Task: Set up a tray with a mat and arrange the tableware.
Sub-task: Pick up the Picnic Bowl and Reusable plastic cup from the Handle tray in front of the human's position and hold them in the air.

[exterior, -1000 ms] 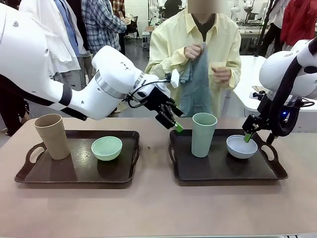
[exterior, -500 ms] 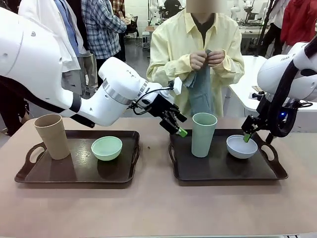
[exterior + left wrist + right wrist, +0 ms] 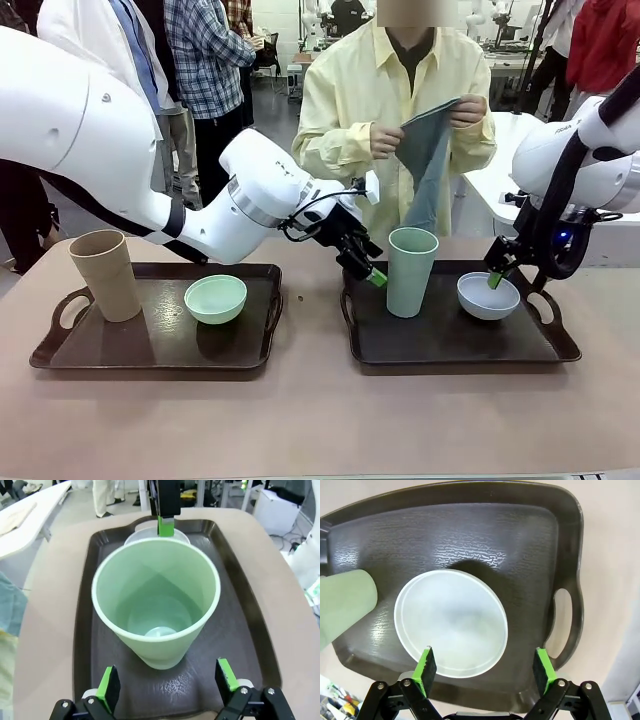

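Across the pale beige surface sat two dark brown plastic trays with cut-out handles. The left tray carried a tall tan-brown handleless tumbler and a small mint green round bowl. The right tray carried a tall pale green tumbler with a small whitish-lavender round bowl just beside it. At the far side a person in a pale yellow shirt held up a grey-blue cloth in both hands. The left claw had its fingers apart and empty, lined up on either side of the pale green tumbler about halfway up. The right claw, likewise spread and empty, hovered over the near rim of the whitish bowl. The step looked like clearing this tray for the cloth. To do it well, the left claw should centre on the tapered wall and close gently, since a skewed pinch could tip the tumbler into the bowl. The right claw seemed narrower than the bowl, so one finger inside the rim might be safer. From the front each claw's fingers overlapped, hiding the gap. Whether the cloth was the mat, and whether either tray was already lined, could not be told.
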`<state>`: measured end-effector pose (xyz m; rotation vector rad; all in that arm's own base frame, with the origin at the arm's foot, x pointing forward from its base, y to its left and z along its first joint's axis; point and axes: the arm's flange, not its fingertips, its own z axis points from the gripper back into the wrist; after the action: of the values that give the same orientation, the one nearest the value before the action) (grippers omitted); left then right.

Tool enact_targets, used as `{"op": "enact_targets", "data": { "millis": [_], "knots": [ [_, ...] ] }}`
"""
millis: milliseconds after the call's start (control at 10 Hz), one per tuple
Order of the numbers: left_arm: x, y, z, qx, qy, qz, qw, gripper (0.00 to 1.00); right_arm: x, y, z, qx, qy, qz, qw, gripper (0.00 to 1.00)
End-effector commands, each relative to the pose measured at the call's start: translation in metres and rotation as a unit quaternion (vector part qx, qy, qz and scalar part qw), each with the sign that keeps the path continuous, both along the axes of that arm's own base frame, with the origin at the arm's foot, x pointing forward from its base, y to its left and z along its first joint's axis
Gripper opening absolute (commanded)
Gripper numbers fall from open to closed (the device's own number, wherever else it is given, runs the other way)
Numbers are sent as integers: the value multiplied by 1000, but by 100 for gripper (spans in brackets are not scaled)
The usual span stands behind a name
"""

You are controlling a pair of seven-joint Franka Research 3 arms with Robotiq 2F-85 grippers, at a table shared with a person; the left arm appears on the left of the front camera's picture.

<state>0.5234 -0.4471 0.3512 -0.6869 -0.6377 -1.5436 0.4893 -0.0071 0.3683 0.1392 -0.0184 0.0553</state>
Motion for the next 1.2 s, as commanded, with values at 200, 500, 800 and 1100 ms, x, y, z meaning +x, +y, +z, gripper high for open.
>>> {"op": "enact_targets", "data": {
  "millis": [200,500,800,1100],
  "knots": [
    [14,-20,2,18,-2,-3,1000,100,18,-9,-11,-7,-1,-7,1000,100],
    [14,-44,3,18,0,-15,1000,100,21,-12,-16,-12,5,-10,1000,100],
    [13,-52,-1,42,4,-1,999,100,21,-9,-24,-10,14,0,1000,100],
    [7,-46,-2,18,-4,-21,1000,100,15,-9,-21,-1,14,-8,1000,100]
  ]
}}
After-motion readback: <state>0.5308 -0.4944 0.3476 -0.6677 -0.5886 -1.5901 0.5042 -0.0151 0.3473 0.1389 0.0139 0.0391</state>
